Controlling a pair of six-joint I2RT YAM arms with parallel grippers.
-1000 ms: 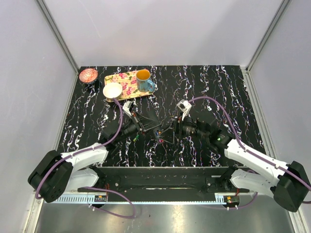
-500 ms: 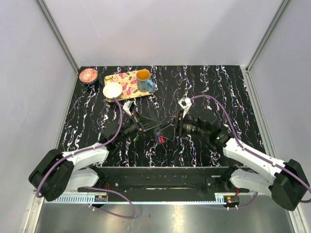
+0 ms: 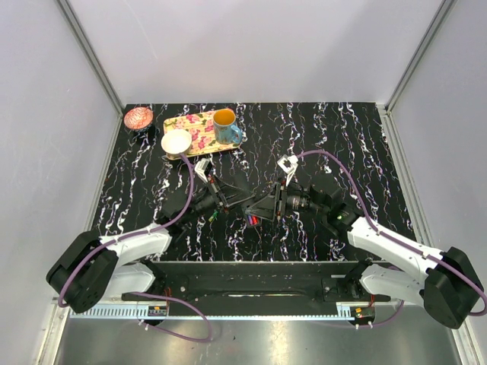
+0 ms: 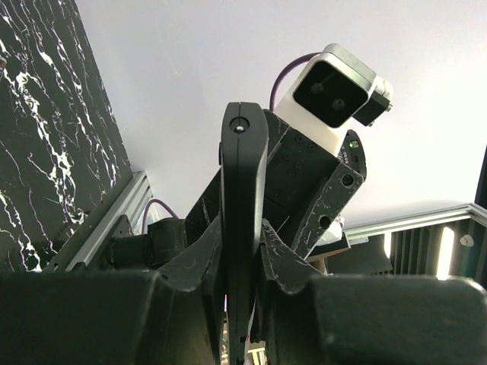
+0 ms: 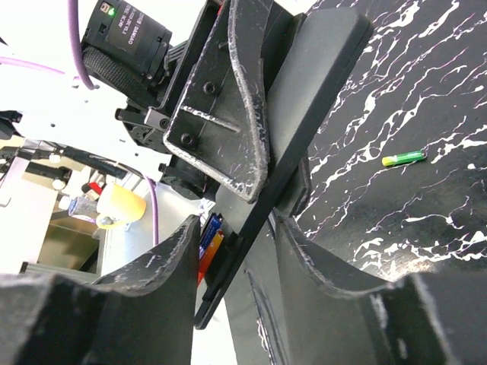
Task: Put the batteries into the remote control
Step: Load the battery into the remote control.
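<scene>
Right wrist view, left gripper (image 4: pixel 242 262) clenched on remote control (image 5: pixel 319 84), right gripper (image 5: pixel 236 247) released astride it, green-yellow battery (image 5: pixel 403 158) at three o'clock.

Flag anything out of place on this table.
One green-and-yellow battery lies loose on the black marbled table, apart from the remote control clamped in the left gripper. It belongs in the remote's recess, so it looks stray. Nothing else stands out.
</scene>
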